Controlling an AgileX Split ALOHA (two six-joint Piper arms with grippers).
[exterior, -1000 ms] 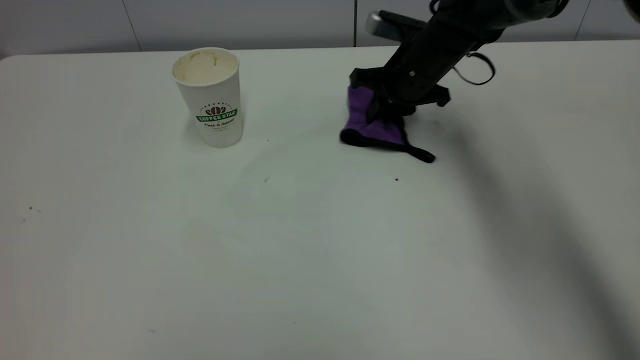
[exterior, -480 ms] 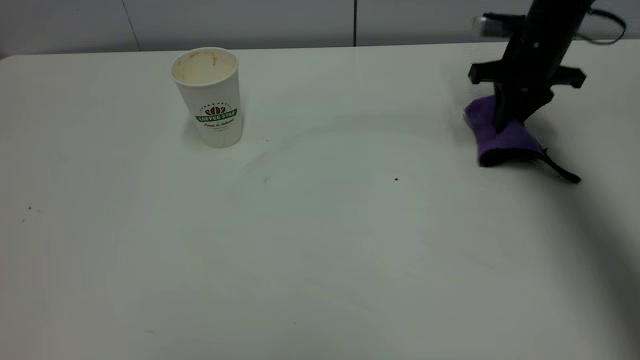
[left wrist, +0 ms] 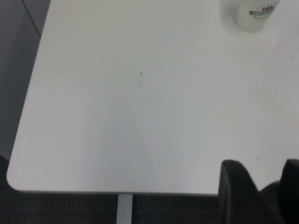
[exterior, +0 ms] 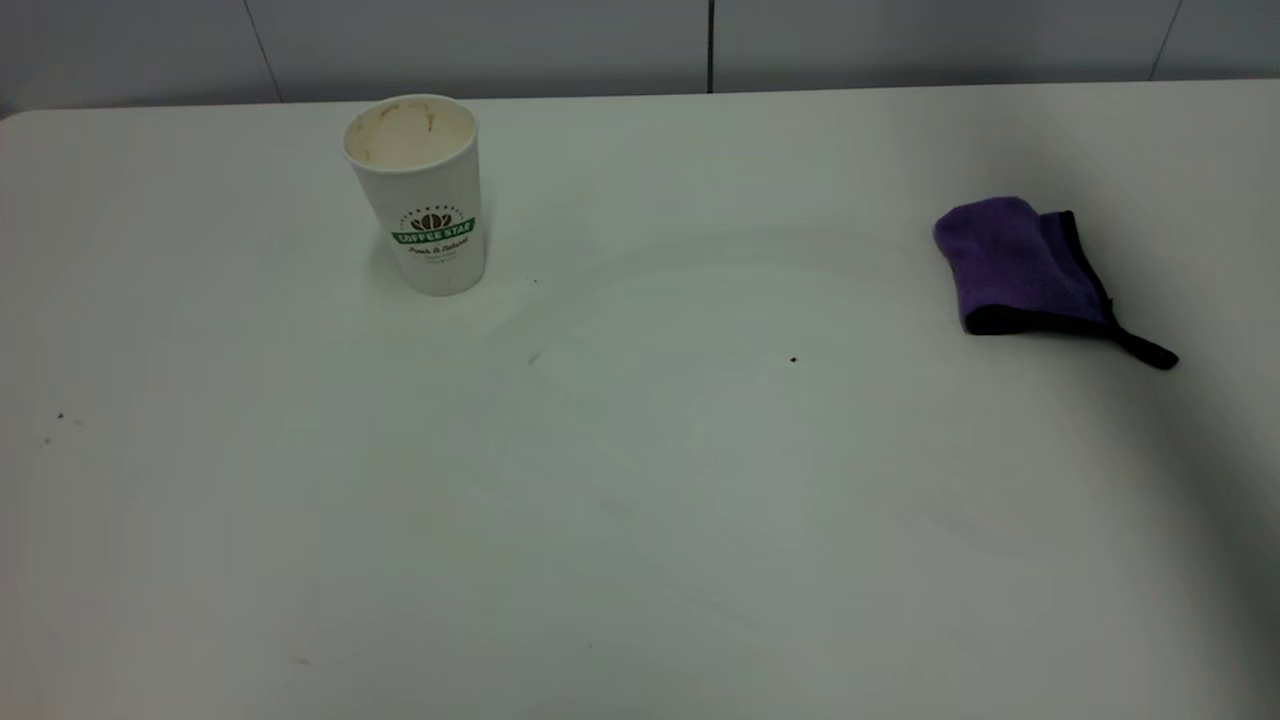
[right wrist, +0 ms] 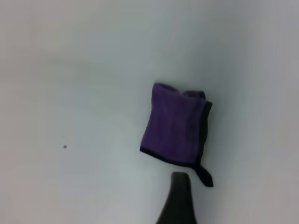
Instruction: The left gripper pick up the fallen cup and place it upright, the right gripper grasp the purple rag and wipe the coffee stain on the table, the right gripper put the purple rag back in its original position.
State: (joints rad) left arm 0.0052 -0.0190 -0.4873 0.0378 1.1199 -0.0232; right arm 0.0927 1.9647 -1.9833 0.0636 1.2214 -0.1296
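- Exterior view is showing the table [exterior: 640,500], a plain white top with faint curved wipe marks across its middle and a few tiny dark specks [exterior: 793,359].
- Behind the far edge a grey panelled wall [exterior: 480,45] is running, split by dark seams.
- The cup [exterior: 420,195] is standing upright toward the far left, logo facing the camera, its inside smeared with brown.
- The rag [exterior: 1020,265] is lying folded on the far right, well apart from the cup, its black loop tail trailing off one corner; nothing is touching it.
- No coffee puddle is showing on the top.
- Left wrist view is looking over a rounded table corner, with dark floor beyond it; the left gripper [left wrist: 266,186] is held high above the table's near edge, its two black fingers [left wrist: 236,189] spread with a gap between them.
- Right wrist view is looking down on the rag [right wrist: 177,126]; of the right gripper [right wrist: 180,200] only one dark finger is showing, so I cannot tell whether it is spread or closed.
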